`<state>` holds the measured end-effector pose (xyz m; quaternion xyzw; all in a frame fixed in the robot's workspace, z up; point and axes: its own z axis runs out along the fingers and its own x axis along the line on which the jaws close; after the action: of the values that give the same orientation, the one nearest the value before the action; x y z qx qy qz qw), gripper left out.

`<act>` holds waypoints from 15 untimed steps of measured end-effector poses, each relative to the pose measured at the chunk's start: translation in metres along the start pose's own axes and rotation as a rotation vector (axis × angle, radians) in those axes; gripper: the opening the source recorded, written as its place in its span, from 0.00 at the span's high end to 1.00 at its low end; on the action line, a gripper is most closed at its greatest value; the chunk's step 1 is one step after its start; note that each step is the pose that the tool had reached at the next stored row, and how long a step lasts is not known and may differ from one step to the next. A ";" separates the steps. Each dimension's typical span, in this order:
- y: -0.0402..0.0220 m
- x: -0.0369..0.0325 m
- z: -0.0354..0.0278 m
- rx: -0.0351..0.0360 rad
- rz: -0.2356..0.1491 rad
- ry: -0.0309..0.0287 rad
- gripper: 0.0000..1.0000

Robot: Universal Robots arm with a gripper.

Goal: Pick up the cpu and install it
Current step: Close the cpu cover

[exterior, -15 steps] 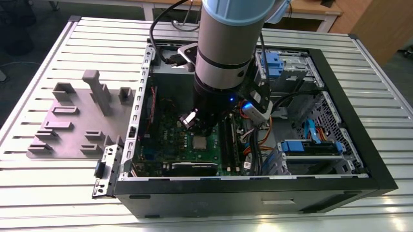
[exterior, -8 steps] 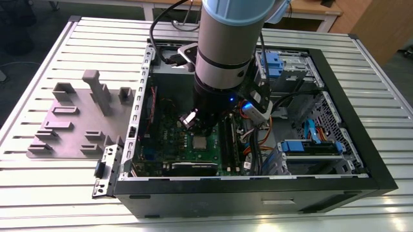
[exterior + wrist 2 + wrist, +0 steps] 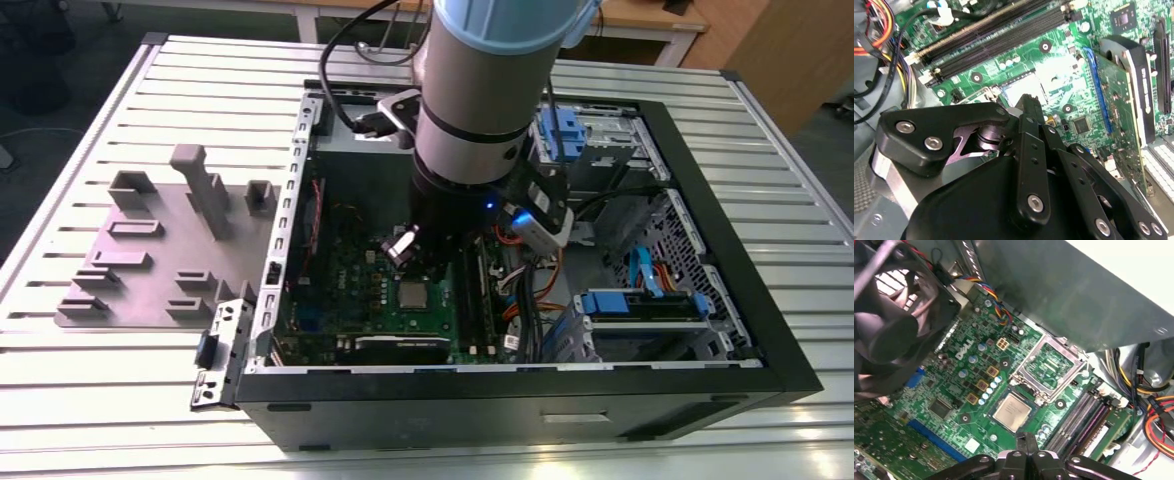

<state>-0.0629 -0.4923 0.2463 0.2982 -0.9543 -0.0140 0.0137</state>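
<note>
Plainly, the work is at an in-between stage. In the exterior view the arm reaches down into the open computer case (image 3: 747, 370), and the gripper (image 3: 400, 245) hangs low over the green motherboard (image 3: 360, 270). The cpu (image 3: 416, 293) lies flat on the board at about six o'clock from the gripper, near it but apart from it. A grey fixture plate (image 3: 134, 270) sits on the table at nine o'clock from the case. In the second wrist view the gripper (image 3: 1028, 102) shows from behind. Its black fingers (image 3: 1026, 125) are drawn together into one narrow tip, and I see nothing clamped between them. Just beyond that tip lies the cpu, with the memory slots (image 3: 989, 40) further off. In the first wrist view the gripper (image 3: 1026, 437) again looks pinched together and empty. The cpu (image 3: 1012, 411) rests silvery side up just beside the tip, not touching it, with the hinged socket frame (image 3: 1051, 365) swung open right next to it and a black fan (image 3: 889, 325) off to one side. As I judge it, the chip is not in the gripper's grasp. It lies level beside the raised frame. I cannot tell whether it is properly seated in its socket or only resting there. The frame is not yet folded down over it.
</note>
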 end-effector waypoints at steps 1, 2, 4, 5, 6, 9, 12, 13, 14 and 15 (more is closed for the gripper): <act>-0.0006 -0.0013 0.0000 0.0001 -0.001 0.0001 0.89; -0.0011 -0.0025 0.0000 0.0001 -0.001 0.0002 0.89; -0.0019 -0.0044 0.0001 0.0000 -0.004 0.0001 0.89; -0.0021 -0.0046 0.0001 0.0001 -0.007 0.0003 0.89; -0.0021 -0.0047 0.0001 0.0003 -0.015 0.0005 0.89; -0.0021 -0.0048 0.0001 0.0012 -0.063 0.0023 0.89; -0.0021 -0.0049 0.0002 0.0021 -0.118 0.0042 0.89; -0.0021 -0.0049 0.0002 0.0024 -0.136 0.0048 0.89; -0.0021 -0.0048 0.0002 0.0027 -0.153 0.0054 0.89; -0.0022 -0.0049 0.0002 0.0029 -0.165 0.0058 0.89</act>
<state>-0.0577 -0.4913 0.2459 0.3758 -0.9265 -0.0128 0.0148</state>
